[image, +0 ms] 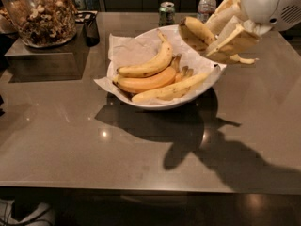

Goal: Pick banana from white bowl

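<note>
gripper (pixel 210 36) clamped on the banana (pixel 194 31), holding it in the air just above the white bowl (pixel 162 105) right rim. four other bananas (pixel 149 81) lie inside the bowl.

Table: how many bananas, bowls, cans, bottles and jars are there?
Bananas: 5, with 4 in the bowl and 1 banana held by the gripper over its right edge
Bowl: 1
Can: 1
Bottle: 1
Jar: 1
Total: 9
</note>
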`<state>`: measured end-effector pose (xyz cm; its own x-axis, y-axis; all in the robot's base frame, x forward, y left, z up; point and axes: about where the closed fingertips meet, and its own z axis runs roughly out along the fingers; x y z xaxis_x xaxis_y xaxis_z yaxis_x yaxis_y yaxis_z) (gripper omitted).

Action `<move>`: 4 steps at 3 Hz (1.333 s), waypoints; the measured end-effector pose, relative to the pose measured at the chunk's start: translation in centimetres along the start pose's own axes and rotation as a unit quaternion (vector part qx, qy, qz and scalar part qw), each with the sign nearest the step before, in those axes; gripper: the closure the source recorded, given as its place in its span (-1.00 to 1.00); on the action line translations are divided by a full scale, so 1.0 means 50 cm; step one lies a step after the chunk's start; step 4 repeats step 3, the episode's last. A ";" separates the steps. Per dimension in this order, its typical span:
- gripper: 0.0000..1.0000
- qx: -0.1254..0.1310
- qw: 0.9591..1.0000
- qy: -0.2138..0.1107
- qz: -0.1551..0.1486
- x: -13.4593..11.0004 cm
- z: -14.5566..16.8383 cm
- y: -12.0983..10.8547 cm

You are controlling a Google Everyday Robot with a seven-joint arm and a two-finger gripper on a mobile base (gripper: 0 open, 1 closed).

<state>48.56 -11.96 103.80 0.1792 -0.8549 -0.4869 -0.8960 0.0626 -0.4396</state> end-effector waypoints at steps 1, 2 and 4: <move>1.00 0.026 0.999 -0.003 0.020 0.004 -0.068 0.018; 1.00 0.009 0.998 -0.035 0.053 0.019 -0.100 0.047; 1.00 0.007 0.998 -0.044 0.054 0.008 -0.103 0.050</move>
